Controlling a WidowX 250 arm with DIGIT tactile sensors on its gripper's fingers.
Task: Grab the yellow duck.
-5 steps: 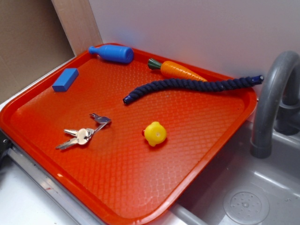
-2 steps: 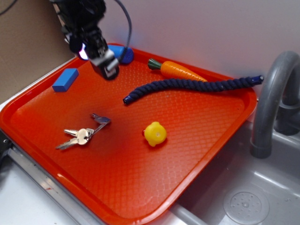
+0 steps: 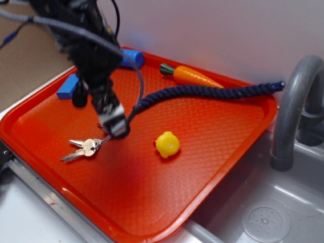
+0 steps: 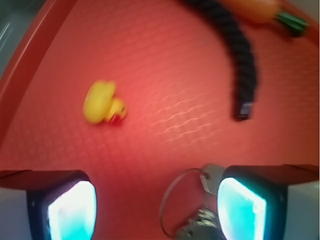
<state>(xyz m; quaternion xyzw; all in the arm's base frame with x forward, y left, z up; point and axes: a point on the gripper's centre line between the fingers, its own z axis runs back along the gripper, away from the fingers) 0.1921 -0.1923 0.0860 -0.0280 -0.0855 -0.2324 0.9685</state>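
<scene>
Red tray (image 3: 212, 167) beside a sink: the tool (image 3: 115, 126) has swung down over the keys (image 3: 86, 148), jaws wide and empty, yellow duck (image 3: 167, 144) just beside, ungrasped.

Glossy rubbery yellow duck (image 3: 167, 144); textured plastic tray (image 3: 152, 202) (dimpled).

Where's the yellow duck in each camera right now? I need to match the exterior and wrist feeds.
Exterior: the yellow duck sits mid-tray, right of the gripper.
Wrist: the duck is upper left, ahead of the open fingers.
Shared landmark: the dark rope's end.
</scene>
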